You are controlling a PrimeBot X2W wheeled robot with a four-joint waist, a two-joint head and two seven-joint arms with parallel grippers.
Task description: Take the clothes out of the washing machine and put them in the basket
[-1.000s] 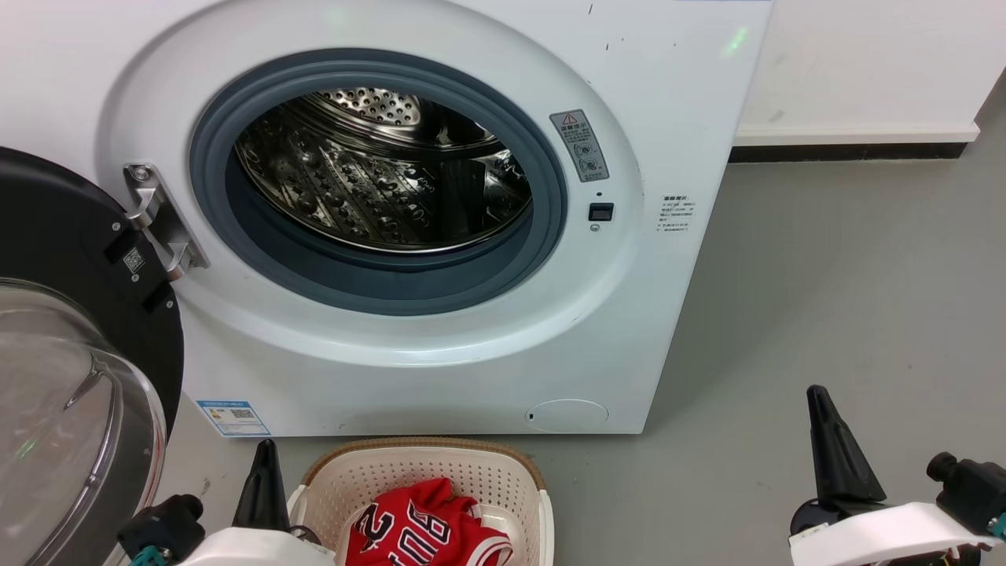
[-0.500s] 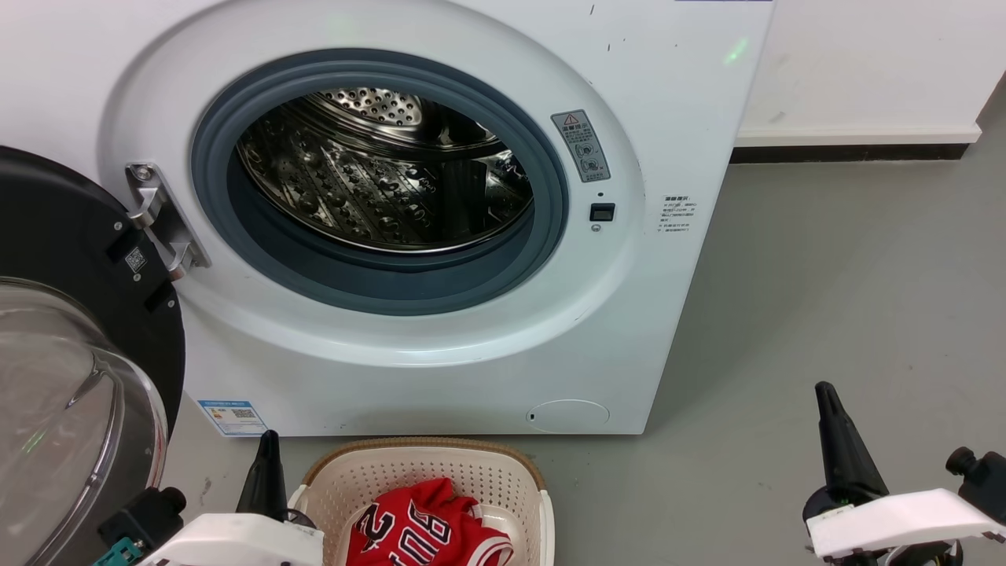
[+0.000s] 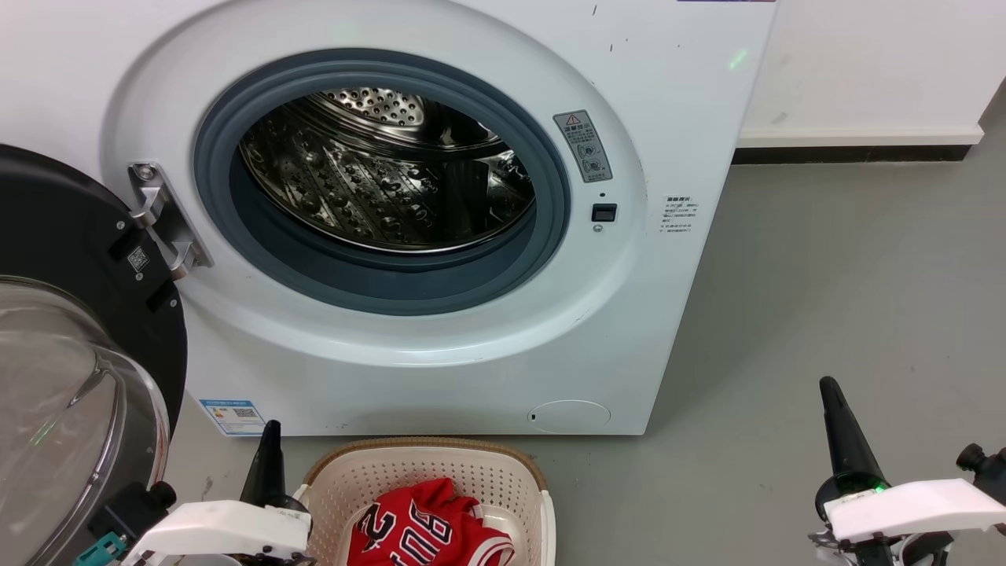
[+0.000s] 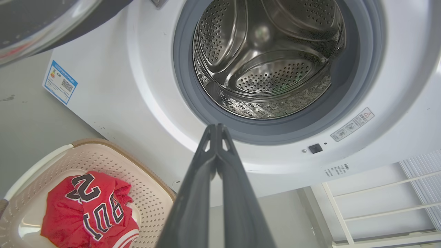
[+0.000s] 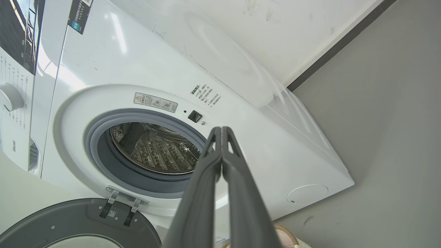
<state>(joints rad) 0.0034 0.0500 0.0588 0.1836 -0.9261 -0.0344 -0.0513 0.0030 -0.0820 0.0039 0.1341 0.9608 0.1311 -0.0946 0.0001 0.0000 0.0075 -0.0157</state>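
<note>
Since a second ago both of my wrists have shifted slightly at the bottom of the head view, and more of the white casing behind my left gripper (image 3: 273, 428) now shows. The washing machine (image 3: 440, 377), the basket (image 3: 428, 444) and what lies in it sit as they did. One piece of the clothes, a red jersey (image 3: 424, 527), lies crumpled in the bottom of the basket, showing large black numerals edged in white and a band of white trim along its lower edge. The basket stands on the floor (image 3: 825, 275) just to the right of my left gripper and close in front of the machine. Ahead of my left fingers the round opening with its grey seal gapes, and the steel drum (image 3: 377, 181) behind it shows bare perforated metal. The door (image 3: 71, 236) hangs swung out to the left of that hand. My left fingers are pressed together tip to tip, gripping nothing and touching nothing. My right gripper (image 3: 829, 385) hangs well off to the right over bare floor, apart from the machine. Its fingers are likewise closed against each other with nothing between them.
</note>
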